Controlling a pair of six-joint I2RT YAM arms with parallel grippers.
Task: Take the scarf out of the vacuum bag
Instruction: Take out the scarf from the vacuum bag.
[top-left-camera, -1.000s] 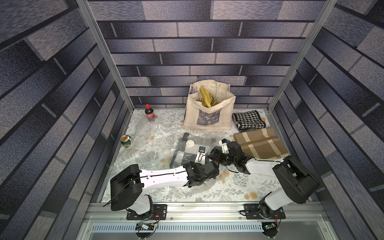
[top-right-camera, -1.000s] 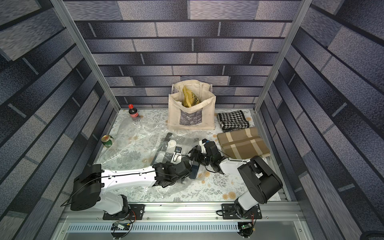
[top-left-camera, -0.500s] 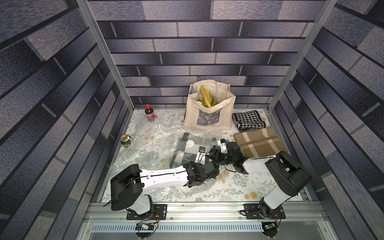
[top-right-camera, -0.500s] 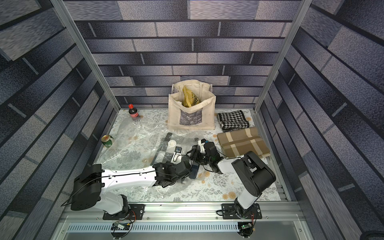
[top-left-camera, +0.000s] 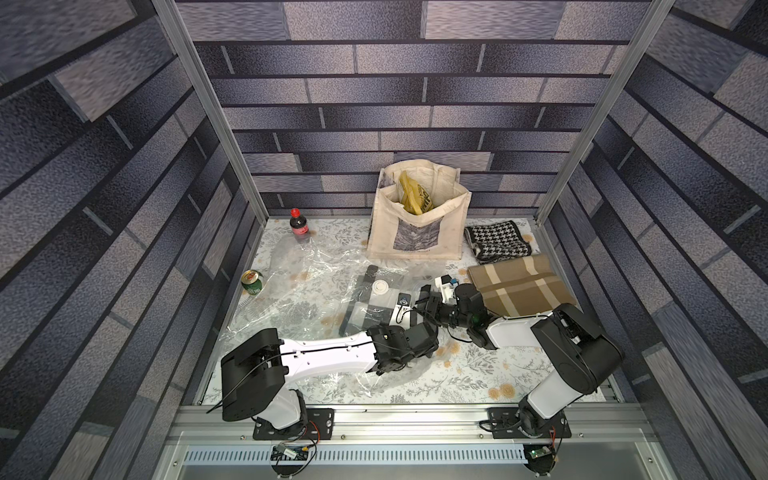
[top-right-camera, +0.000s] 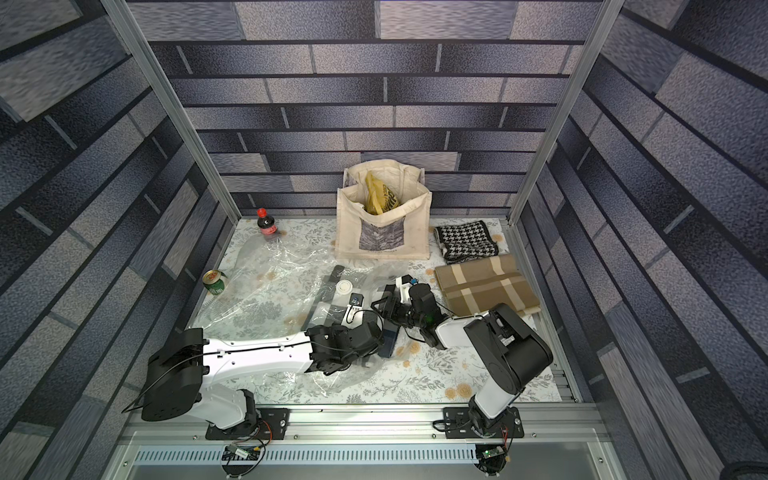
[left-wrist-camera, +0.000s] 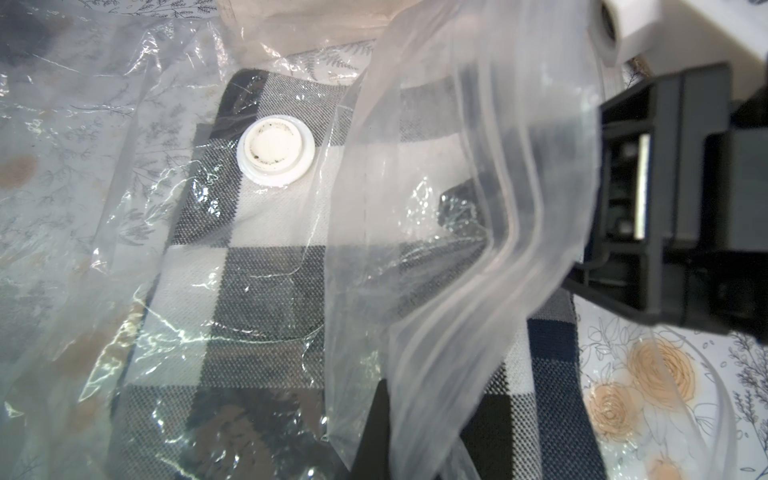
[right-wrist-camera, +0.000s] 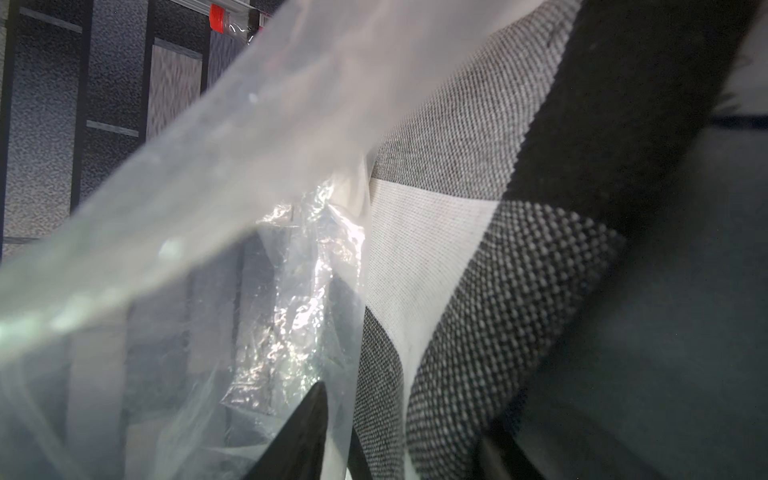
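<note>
The black, grey and white checked scarf (left-wrist-camera: 257, 291) lies flat inside the vacuum bag (top-left-camera: 307, 286), which is spread crinkled over the floral tablecloth (top-left-camera: 478, 374) mid-table, its round white valve cap (left-wrist-camera: 275, 150) over the cloth. The left gripper (left-wrist-camera: 386, 419) is clamped on the bag's zip-seal edge (left-wrist-camera: 478, 257), lifting it as a flap. The right gripper (top-left-camera: 424, 300) reaches into the bag's mouth with scarf fabric (right-wrist-camera: 478, 291) against its fingers; whether it grips cannot be told. Behind stand a canvas tote (top-left-camera: 417, 232), a houndstooth scarf (top-left-camera: 496, 243), a tan plaid scarf (top-left-camera: 519, 286), a cola bottle (top-left-camera: 299, 226) and a green can (top-left-camera: 252, 283).
</note>
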